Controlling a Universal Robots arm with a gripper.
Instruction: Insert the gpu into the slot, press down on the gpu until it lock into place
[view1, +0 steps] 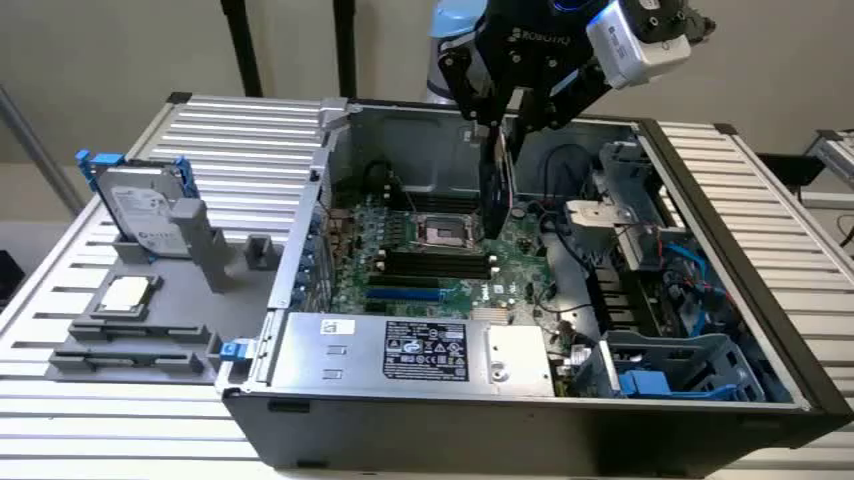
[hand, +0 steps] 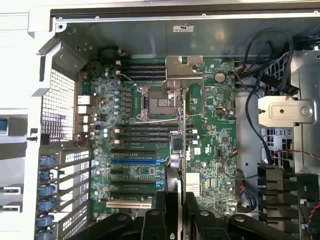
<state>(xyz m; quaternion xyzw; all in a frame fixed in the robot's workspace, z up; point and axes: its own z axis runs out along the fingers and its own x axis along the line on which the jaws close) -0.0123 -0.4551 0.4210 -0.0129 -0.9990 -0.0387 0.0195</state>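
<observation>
The hand (view1: 511, 122) pinches the gpu (view1: 495, 185) upright over the board (view1: 523, 272). It is well apart from the blue slot (view1: 403, 296), which lies nearer, toward the exterior view's left. The gpu looks crosswise to the slot, so square it parallel and lower it straight and level.

- You are getting open room above the slot (view1: 404, 295), lower centre of the exterior view.
- The gpu (view1: 498, 190) is hanging edge-on above centre.
- The power supply box (view1: 414, 350) is standing near, below the slot.
</observation>
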